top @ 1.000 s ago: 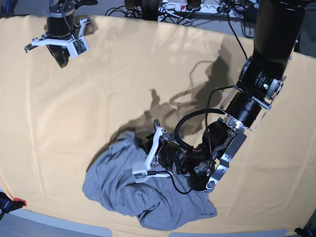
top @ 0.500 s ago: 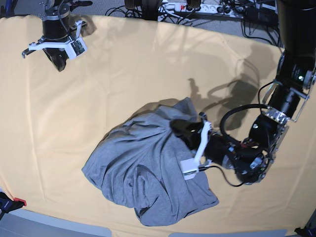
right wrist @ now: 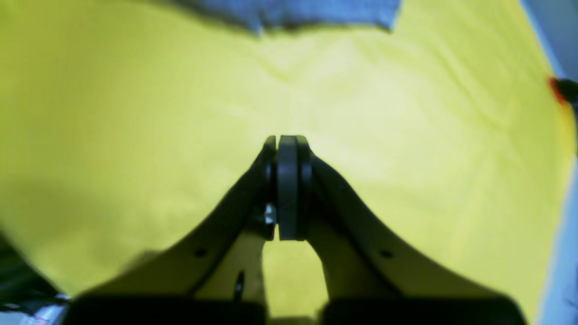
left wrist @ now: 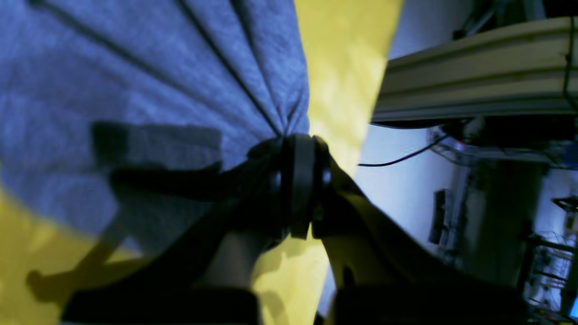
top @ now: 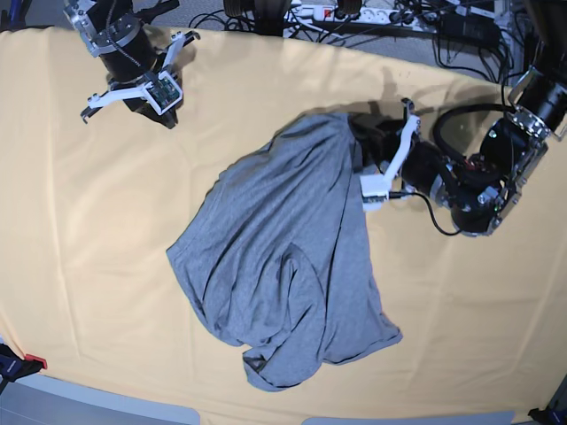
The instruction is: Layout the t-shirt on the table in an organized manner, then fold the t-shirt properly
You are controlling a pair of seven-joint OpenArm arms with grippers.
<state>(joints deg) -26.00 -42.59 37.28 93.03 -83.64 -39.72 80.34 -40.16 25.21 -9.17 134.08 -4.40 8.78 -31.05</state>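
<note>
Since the earlier frames, shirt dragged up and toward the far side by the left arm; bunched heap by the near edge is now stretched into a long diagonal sheet. Right arm shifted slightly at its far corner.

Surface (top: pixel 80 230): big yellow-orange cloth, mostly bare. T-shirt (top: pixel 283 257) lies mid-surface, one end lifted toward the left gripper, the other end crumpled near the front edge; folds and a rolled hem visible, no lettering showing. Left gripper (left wrist: pixel 295 155) pressed together, pinching a gathered bit of grey fabric, pleats radiating from the pinch. Right gripper (right wrist: pixel 286 149) pressed together, nothing in it, above bare cloth well apart from the shirt.

Progress: early. Layout step underway, shirt only partly spread, sleeves and body not flat. Flattening and all folding left.
</note>
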